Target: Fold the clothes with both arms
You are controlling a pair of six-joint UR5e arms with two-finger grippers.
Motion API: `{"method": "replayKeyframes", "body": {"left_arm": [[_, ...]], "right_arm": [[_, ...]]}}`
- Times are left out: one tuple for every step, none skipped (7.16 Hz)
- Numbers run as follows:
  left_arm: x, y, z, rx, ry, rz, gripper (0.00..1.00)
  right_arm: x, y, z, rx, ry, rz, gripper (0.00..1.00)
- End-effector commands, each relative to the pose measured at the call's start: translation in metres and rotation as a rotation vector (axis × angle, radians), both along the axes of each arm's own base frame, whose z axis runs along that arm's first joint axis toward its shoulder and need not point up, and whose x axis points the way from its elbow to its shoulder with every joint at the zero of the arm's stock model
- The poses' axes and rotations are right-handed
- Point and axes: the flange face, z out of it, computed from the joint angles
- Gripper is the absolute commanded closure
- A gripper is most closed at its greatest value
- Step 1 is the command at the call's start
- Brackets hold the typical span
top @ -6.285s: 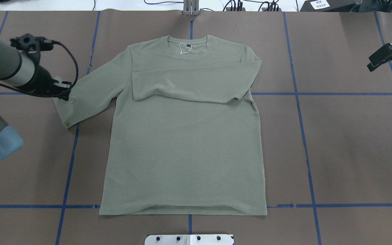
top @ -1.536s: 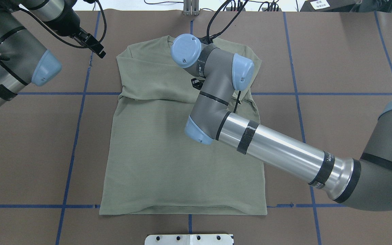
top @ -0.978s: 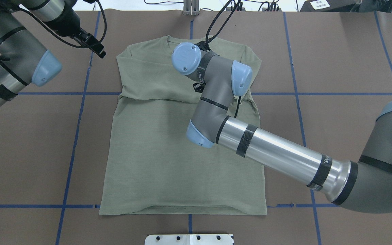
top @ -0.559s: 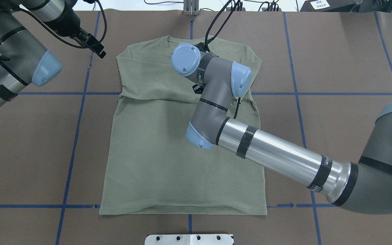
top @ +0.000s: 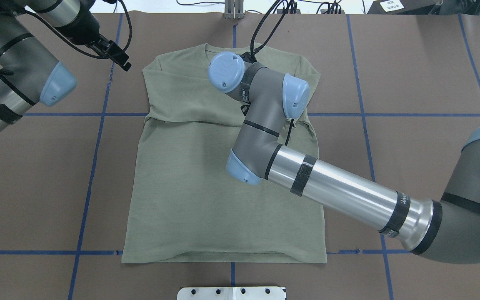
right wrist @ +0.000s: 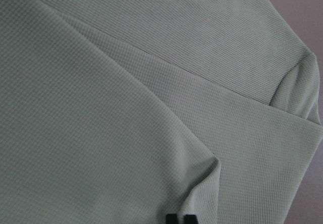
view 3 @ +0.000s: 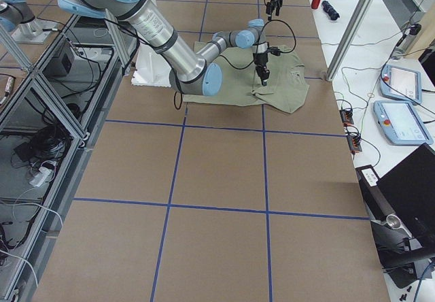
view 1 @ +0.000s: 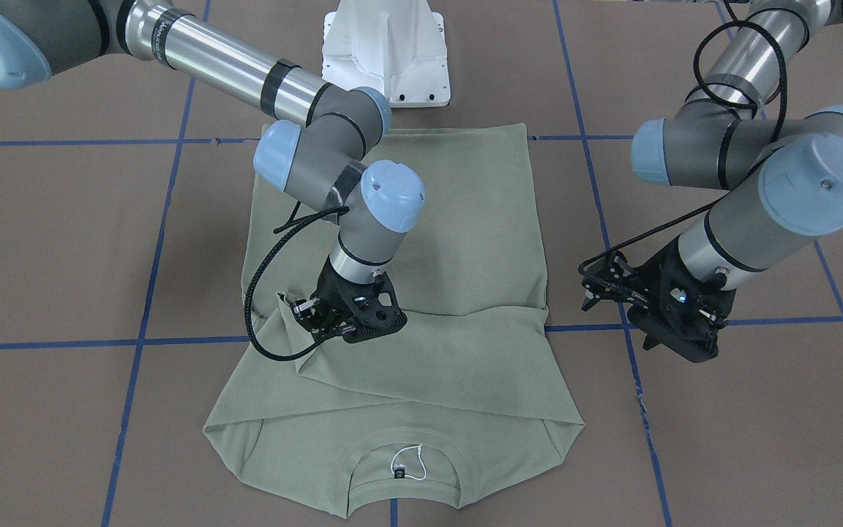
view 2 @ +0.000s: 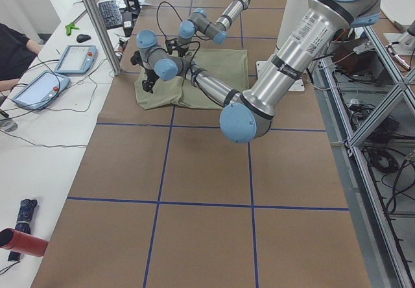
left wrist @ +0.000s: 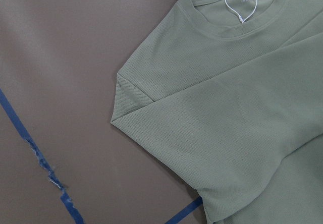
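Brown table (top: 411,83), green shirt (top: 181,187), right tool (view 1: 352,322) above

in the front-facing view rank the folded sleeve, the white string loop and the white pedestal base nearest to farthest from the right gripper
From the right gripper:
1. folded sleeve, directly under it.
2. white string loop, at the neckline, nearer the camera.
3. white pedestal base, past the hem, view's top.

Brown paper-covered tabletop (top: 423,83) crossed by a grid of blue tape lines (top: 431,114). Alongside it, a white bench (view 2: 45,171) holds two tablets (view 2: 37,88) and a keyboard (view 2: 112,15), evenly lit.
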Motion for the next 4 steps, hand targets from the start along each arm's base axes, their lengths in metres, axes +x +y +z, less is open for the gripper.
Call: {"method": "replayKeyframes", "body": {"left_arm": [[0.000, 0.000, -0.003, -0.001, 0.016, -0.014, 0.00], [0.001, 0.001, -0.003, -0.001, 0.016, -0.013, 0.00], [0.001, 0.001, -0.003, -0.002, 0.016, -0.014, 0.00], [0.000, 0.002, -0.007, 0.002, 0.021, -0.015, 0.00]], "right_arm": [[0.003, 0.002, 0.008, -0.003, 0.015, -0.004, 1.00], [0.005, 0.000, 0.006, 0.001, 0.010, -0.002, 1.00], [0.017, -0.009, 0.002, 0.005, 0.004, 0.009, 1.00], [0.035, -0.019, 0.008, 0.016, 0.015, -0.009, 1.00]]}}
